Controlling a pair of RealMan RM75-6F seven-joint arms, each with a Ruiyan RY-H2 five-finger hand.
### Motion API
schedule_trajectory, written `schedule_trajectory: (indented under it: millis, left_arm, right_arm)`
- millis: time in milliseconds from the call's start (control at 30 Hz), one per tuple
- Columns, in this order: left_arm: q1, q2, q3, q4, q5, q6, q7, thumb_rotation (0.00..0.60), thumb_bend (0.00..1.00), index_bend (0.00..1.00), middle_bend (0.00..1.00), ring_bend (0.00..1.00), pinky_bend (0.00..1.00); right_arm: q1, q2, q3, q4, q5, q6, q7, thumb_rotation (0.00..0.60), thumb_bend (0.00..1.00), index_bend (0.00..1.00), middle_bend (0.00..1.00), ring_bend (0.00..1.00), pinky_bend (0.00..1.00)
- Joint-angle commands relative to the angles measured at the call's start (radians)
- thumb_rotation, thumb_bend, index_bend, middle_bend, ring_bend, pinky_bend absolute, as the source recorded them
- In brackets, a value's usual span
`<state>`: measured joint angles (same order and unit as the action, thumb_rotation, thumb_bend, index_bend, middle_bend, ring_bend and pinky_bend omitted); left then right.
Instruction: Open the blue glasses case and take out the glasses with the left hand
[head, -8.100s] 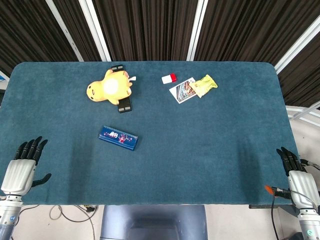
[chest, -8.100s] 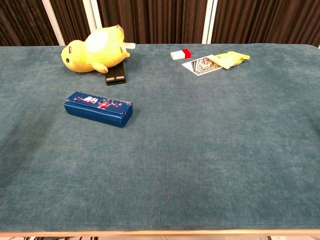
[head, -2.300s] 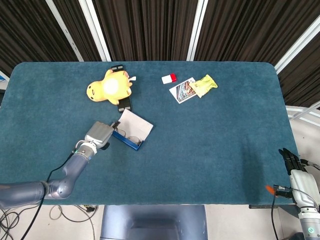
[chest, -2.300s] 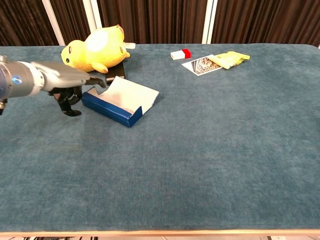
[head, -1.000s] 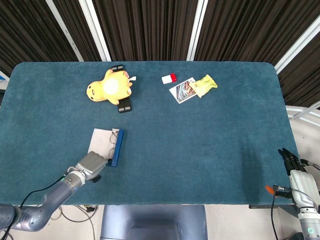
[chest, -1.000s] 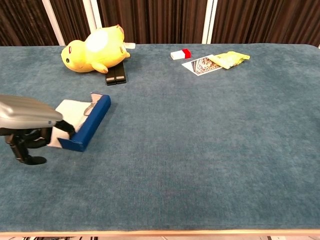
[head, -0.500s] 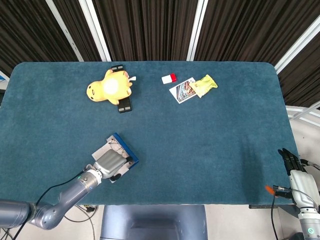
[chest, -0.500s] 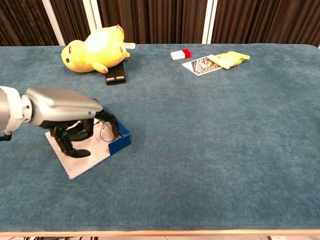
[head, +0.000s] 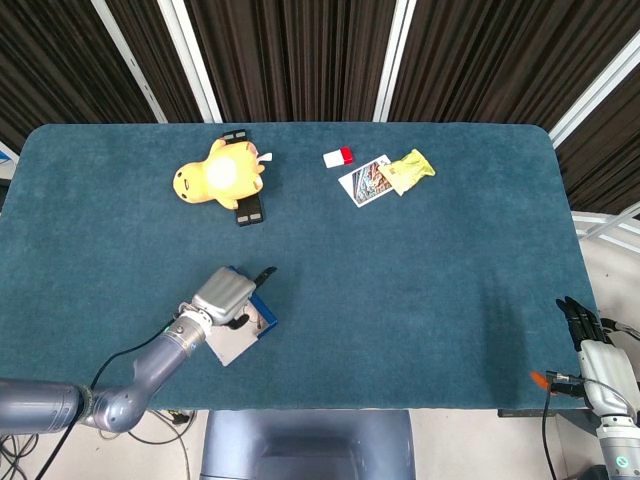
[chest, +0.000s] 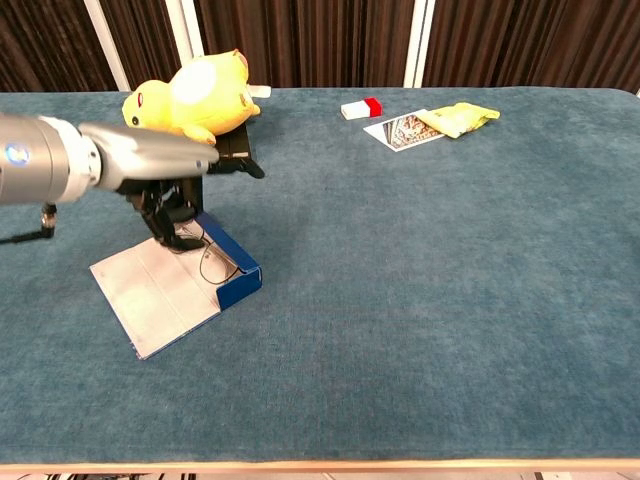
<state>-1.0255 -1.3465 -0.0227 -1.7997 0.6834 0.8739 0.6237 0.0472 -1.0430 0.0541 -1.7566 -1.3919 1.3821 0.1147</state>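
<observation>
Teal felt-covered table, dark vertical curtains behind. Silver left hand over open blue glasses case, fingers curled; whether they hold anything unclear. Right hand at table edge, fingers straight.

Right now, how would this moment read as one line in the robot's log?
blue glasses case: open, lid flat | glasses: inside case | left hand: over case, grasp unclear | right hand: idle at table edge

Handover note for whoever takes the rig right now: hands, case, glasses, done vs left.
Left hand: above the open blue glasses case, fingers reaching down into it; whether it grips the glasses cannot be told.
Right hand: off the table's near right edge, holding nothing, fingers straight.
Case: near left of the table, lid folded flat.
Done: case opened. Left: lift the glasses out with the left hand.
</observation>
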Motion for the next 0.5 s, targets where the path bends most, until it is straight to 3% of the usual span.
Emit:
schedule_trajectory:
  millis: [33, 333, 500]
  left_arm:
    - [-0.005, 0.010, -0.013, 0.024, -0.013, 0.000, -0.014, 0.600, 0.33, 0.01, 0.86, 0.73, 0.82]
    - [-0.067, -0.011, 0.016, 0.132, -0.151, -0.065, 0.050, 0.600, 0.33, 0.01, 0.87, 0.74, 0.83]
    - [-0.095, -0.041, 0.037, 0.178, -0.219, -0.082, 0.079, 0.600, 0.33, 0.07, 0.89, 0.76, 0.84]
  right_arm:
    - [0.000, 0.000, 0.000, 0.000, 0.001, -0.001, 0.000, 0.600, 0.14, 0.00, 0.00, 0.00, 0.20]
    - [0.000, -0.001, 0.001, -0.001, 0.003, -0.001, -0.004, 0.600, 0.14, 0.00, 0.00, 0.00, 0.20]
    - [0.000, -0.001, 0.001, -0.002, 0.004, 0.000, -0.005, 0.600, 0.14, 0.00, 0.00, 0.00, 0.20]
